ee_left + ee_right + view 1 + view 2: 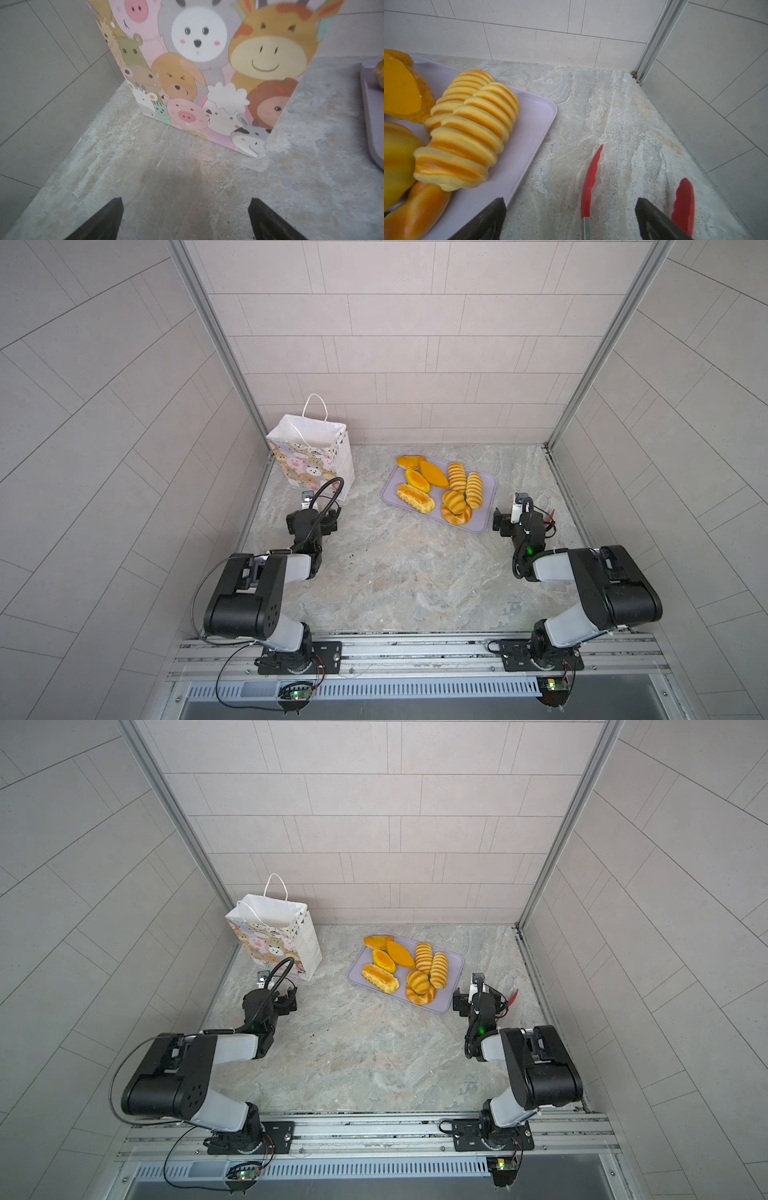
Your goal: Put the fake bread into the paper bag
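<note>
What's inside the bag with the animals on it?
Through the open top of the bag only white inner walls show, with no bread visible inside. Its front wall hides the bottom. The bread lies on the tray.

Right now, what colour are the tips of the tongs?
The tips of the tongs are red, clearest in the right wrist view.

Both top views looked down from high above the near edge of the table (395, 572) and saw the same whole scene. The left wrist camera sat low and very close to the paper bag (207, 72), facing it. The right wrist camera sat low beside the tray (533, 124), facing the back wall (529, 31).
</note>
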You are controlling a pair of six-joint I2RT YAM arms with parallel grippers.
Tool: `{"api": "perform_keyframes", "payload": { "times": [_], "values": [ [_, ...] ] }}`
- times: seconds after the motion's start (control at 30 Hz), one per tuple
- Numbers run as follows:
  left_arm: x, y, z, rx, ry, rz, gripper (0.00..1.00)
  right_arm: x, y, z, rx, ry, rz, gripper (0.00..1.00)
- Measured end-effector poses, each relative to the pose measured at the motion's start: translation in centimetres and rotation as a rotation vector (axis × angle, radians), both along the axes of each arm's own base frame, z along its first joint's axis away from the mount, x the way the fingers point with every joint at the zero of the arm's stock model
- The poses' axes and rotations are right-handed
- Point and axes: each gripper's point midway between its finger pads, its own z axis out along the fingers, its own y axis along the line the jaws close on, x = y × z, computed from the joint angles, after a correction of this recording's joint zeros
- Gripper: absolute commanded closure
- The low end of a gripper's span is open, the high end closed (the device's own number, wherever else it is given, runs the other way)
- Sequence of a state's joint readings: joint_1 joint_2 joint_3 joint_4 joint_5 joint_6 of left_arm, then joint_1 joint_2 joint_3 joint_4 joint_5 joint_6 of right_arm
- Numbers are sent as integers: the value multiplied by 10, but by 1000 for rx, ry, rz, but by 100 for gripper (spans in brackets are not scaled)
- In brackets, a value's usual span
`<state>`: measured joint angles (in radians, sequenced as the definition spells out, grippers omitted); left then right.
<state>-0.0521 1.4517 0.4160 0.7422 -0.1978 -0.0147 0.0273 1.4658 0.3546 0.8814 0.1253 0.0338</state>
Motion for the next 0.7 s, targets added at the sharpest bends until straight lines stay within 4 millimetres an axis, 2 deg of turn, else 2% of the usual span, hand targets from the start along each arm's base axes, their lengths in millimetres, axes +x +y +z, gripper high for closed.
{"api": "perform_keyframes", "payload": {
  "times": [0.2, 0.3, 0.47, 0.57, 0.7],
  "values": [
    [-10, 15, 55, -66, -81, 118, 0, -14, -9, 72, 52, -145, -67, 1],
    [-22, 25, 76, -138, -94, 212, 0, -25, -18, 96, 127, -170, -141, 1],
    [-53, 42, 112, -310, -146, 378, 0, -34, -29, 126, 239, -91, -254, 1],
    [-71, 46, 132, -430, -178, 408, 0, -40, -29, 141, 296, -17, -292, 1],
    [-90, 42, 150, -538, -164, 388, 0, -56, -18, 144, 352, 79, -248, 1]
  ]
}}
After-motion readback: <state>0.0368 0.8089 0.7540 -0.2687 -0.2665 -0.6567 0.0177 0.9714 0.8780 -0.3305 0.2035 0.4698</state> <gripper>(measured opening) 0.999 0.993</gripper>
